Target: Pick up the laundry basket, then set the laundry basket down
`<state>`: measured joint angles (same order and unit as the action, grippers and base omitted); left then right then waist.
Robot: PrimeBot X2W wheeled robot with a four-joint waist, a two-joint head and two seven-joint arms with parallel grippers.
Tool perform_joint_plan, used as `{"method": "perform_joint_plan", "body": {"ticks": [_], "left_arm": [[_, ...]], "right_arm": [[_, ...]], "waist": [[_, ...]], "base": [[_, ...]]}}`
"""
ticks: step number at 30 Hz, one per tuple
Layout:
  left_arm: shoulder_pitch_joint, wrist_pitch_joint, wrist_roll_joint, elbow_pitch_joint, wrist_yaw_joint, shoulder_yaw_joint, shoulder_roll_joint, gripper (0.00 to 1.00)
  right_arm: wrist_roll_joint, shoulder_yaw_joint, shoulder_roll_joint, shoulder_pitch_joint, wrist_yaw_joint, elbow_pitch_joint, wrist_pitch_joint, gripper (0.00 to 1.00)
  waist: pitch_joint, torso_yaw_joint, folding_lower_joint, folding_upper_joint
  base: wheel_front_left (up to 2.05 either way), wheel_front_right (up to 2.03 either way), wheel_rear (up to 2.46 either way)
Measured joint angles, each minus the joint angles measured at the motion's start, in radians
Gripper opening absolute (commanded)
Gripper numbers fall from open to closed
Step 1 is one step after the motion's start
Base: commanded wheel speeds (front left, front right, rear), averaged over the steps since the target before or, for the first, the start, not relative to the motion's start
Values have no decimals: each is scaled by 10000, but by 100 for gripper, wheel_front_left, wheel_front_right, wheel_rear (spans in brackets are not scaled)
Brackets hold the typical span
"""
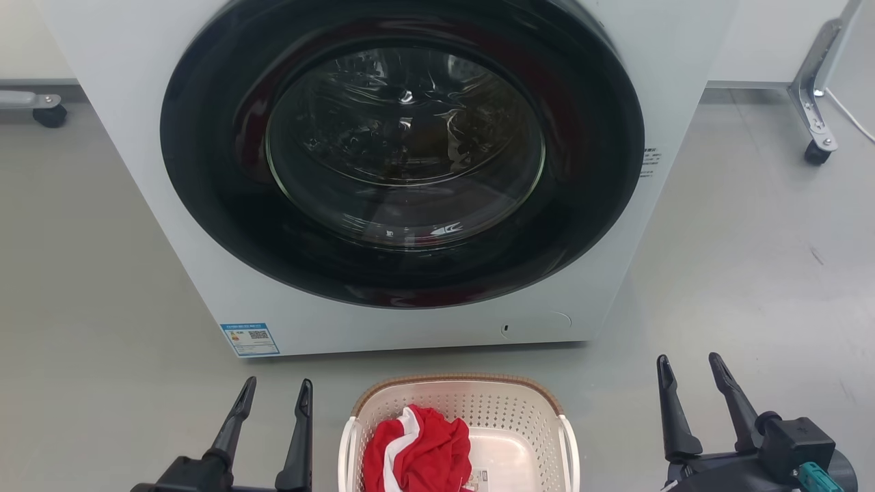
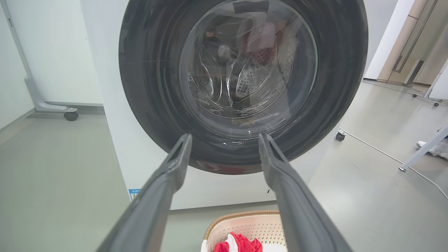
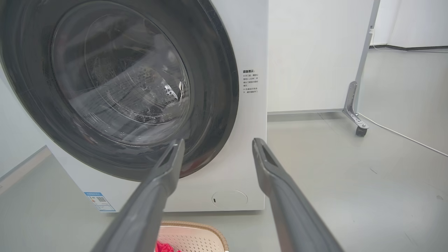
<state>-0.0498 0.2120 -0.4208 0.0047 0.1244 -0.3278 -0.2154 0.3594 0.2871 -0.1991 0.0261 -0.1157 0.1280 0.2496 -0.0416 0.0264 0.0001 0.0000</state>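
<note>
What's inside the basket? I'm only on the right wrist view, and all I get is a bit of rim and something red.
Observer: From the head view, the laundry basket holds a bunched red and white garment, lying toward its left side.
Operator: Where's the left tool?
Observer: The left tool is open, left of the basket and apart from it, touching nothing.
Operator: How does my right tool sit against the basket's handle?
Observer: The right tool is open and off to the right of the white right handle, with bare floor between them.
</note>
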Motion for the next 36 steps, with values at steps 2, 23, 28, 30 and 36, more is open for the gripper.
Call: {"method": "perform_joint_plan", "body": {"ticks": [2,23,28,30,36], "left_arm": [[0,-8,4,-29,0,21,19,100],[-199,-334,-35,447,-35,132,270,0],[-196,-451,-416,535,-115,334,314,0],[-192,-527,-754,568,-201,405,345,0],[-158,-700,-1496,702,-320,663,433,0]], "right_arm": [[-6,-19,0,-1,-2,-21,0,100],[54,-42,238,-288,-33,397,-84,0],[491,-253,284,-286,69,439,-234,0],[790,-330,311,-279,107,462,-309,0],[1615,-585,387,-249,257,523,-560,0]], "waist": [[-12,-4,0,0],[-6,-19,0,0],[19,-37,0,0],[26,-41,0,0],[49,-55,0,0]], "base": [[0,0,0],[0,0,0],[0,0,0],[0,0,0],[0,0,0]]}}
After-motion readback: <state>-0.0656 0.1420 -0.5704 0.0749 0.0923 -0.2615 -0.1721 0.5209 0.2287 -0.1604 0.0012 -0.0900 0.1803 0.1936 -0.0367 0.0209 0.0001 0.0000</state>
